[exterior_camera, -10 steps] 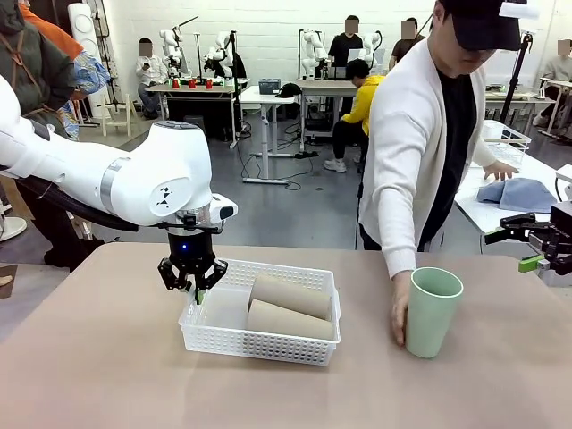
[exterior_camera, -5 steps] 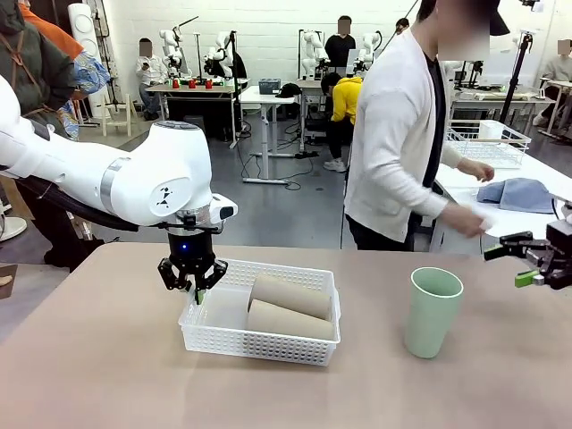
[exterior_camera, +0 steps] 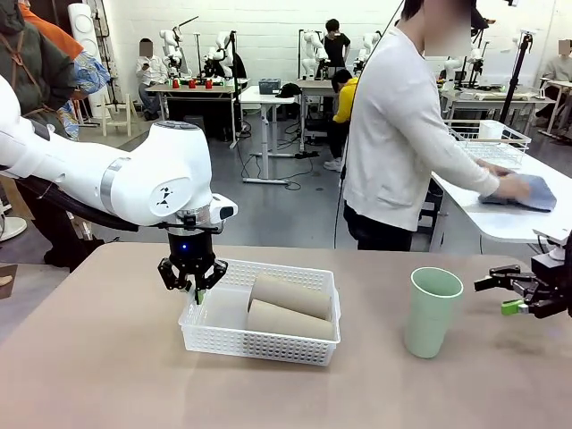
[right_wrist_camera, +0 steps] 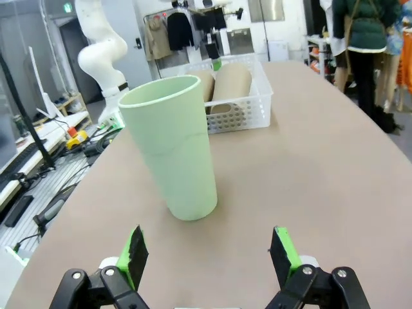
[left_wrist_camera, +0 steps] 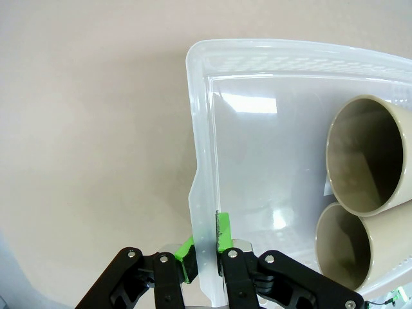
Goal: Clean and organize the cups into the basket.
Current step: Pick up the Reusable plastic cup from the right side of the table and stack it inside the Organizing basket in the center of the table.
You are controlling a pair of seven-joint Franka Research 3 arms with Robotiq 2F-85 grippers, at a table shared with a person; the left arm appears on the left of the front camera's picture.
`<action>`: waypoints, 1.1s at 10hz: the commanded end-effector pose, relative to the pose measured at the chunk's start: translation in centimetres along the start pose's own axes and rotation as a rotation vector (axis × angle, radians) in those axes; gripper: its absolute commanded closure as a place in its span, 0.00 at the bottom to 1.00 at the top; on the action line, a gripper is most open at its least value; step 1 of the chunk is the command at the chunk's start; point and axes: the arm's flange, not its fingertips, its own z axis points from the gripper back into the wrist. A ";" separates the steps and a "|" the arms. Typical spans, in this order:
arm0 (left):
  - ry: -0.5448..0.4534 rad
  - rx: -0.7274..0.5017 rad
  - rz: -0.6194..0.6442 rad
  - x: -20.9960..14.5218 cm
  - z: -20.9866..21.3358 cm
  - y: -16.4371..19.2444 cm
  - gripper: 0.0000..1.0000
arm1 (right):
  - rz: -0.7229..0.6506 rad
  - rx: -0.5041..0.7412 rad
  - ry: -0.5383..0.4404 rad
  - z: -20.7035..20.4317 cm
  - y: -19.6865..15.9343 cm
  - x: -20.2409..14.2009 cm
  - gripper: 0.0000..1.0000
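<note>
My left fingers (left_wrist_camera: 221, 232) clamp the wall of the white lattice plastic basket (left_wrist_camera: 198, 116); my right fingers (right_wrist_camera: 135, 254) stand apart before the upright pale-green tapered cup (right_wrist_camera: 174, 148).

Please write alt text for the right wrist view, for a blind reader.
A pale green cup stands upright on the tan table, just ahead of the open jaws. Behind it, a white basket holds two brown cups lying on their sides.
</note>
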 end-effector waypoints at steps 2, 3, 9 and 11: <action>-0.006 -0.002 0.001 0.1 0.0 -0.1 1.00 | 0.010 -0.013 0.010 0.7 0.0 0.5 0.00; -0.006 -0.002 0.001 0.1 0.0 -0.1 1.00 | 0.010 -0.013 0.010 0.7 0.0 0.5 0.00; -0.006 -0.002 0.001 0.1 0.0 -0.1 1.00 | 0.059 -0.009 0.057 -4.9 0.3 -0.7 0.00; -0.006 -0.002 0.001 0.1 0.0 -0.1 1.00 | 0.064 0.018 0.004 -6.6 -0.3 -0.1 0.00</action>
